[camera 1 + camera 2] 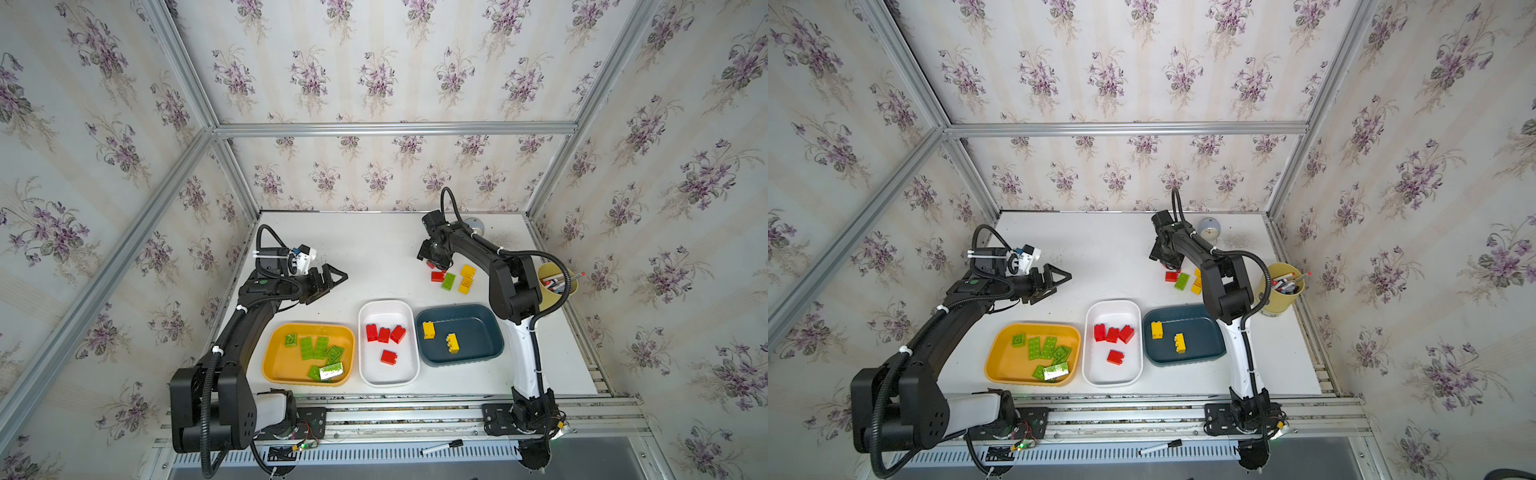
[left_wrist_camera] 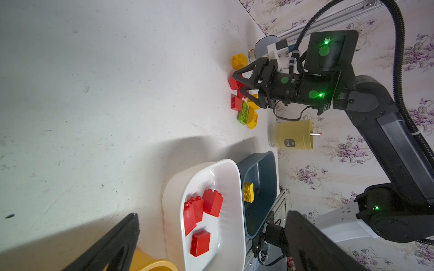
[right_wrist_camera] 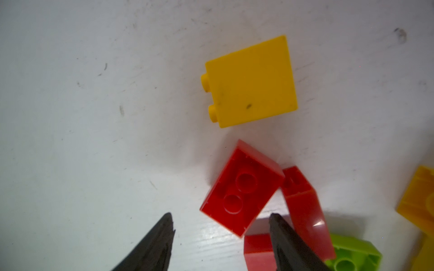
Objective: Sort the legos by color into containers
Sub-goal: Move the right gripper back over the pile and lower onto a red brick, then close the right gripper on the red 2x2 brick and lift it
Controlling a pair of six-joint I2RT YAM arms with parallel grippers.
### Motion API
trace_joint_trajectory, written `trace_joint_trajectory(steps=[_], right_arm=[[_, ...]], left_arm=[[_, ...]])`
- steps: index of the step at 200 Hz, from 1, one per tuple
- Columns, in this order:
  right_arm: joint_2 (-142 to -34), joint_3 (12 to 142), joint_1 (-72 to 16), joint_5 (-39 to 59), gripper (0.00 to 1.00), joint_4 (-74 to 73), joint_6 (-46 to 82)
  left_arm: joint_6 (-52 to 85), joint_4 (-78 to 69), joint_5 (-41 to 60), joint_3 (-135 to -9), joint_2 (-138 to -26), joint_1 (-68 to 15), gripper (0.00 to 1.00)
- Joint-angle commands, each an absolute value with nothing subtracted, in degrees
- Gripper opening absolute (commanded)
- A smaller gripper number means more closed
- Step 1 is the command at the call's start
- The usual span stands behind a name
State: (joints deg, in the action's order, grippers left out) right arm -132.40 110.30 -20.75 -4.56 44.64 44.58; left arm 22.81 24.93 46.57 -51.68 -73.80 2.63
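Note:
Loose legos lie at the back right: a red brick (image 3: 242, 187) upside down, two other red (image 1: 437, 276) ones, a green one (image 1: 448, 281) and yellow ones (image 1: 467, 272). My right gripper (image 3: 220, 218) hangs low over them, open, with a corner of the upturned red brick between its fingers and no grip on it. The orange-yellow tray (image 1: 282, 361) holds green bricks, the white tray (image 1: 390, 378) red ones, the teal tray (image 1: 478, 336) two yellow. My left gripper (image 1: 328, 278) hovers wide open and empty behind the orange tray.
A pale-yellow cup with pens (image 1: 557, 282) stands at the right edge beside the right arm. A small round grey object (image 1: 473, 226) sits near the back wall. A marker (image 1: 442, 446) lies on the front rail.

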Motion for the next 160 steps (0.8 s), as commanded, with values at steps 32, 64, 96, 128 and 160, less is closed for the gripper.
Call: trace_joint_trajectory(steps=[32,64,96,128,160], right_arm=[[-136.6,116.3,-20.5,-10.2,0.58,49.5,43.7],[-138.2,119.1,-20.5,-11.0,0.47,50.9,42.1],[-138.2,119.4,-20.5,-10.4,0.33,51.1,40.1],[-134.6,118.2,-20.6,-9.5,0.28,49.5,35.8],[-127.1,113.4,-21.5,-5.5,0.26,46.0,29.6]], left_arm=[[21.7,24.7,47.2,-51.9,-74.6,2.6,0.99],[21.6,24.8,47.3,-52.1,-74.9,2.7,0.99],[21.6,24.9,47.4,-52.2,-75.1,2.7,0.99],[21.4,25.0,47.5,-52.6,-75.1,2.6,0.99],[21.5,25.1,47.5,-53.0,-75.3,2.6,0.99]])
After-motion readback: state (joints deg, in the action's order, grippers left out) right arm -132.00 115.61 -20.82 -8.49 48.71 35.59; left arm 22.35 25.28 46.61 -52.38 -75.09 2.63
